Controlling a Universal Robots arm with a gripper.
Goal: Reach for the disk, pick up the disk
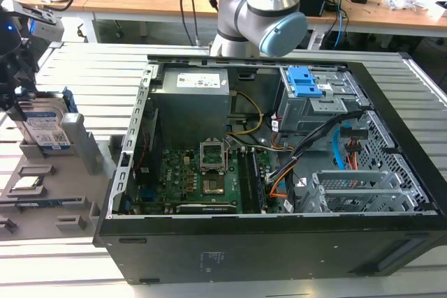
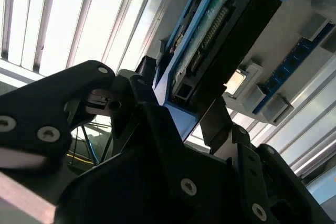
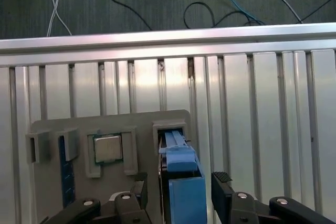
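The disk (image 1: 43, 125) stands on edge in a slot of the grey holder (image 1: 78, 146) at the exterior view's left; its silver face carries a white-and-blue label and its edge a blue frame. My gripper (image 1: 17, 94) hangs over its top. In the first wrist view the disk (image 3: 181, 179) rises out of the holder (image 3: 52, 129) between my gripper's (image 3: 179, 183) two black fingers (image 3: 139, 188), one on each side with a small gap. In the second wrist view the disk's connector edge (image 2: 210, 35) also sits between the spread fingers (image 2: 143, 77). The gripper is open.
The holder also carries a square processor chip (image 3: 107, 148) and a blue memory stick (image 3: 63, 169) beside the disk's slot. An open computer case (image 1: 279, 242) stands to the exterior view's right of the holder, on a slatted metal table (image 3: 252, 103). The arm's base (image 1: 258, 12) stands behind the case.
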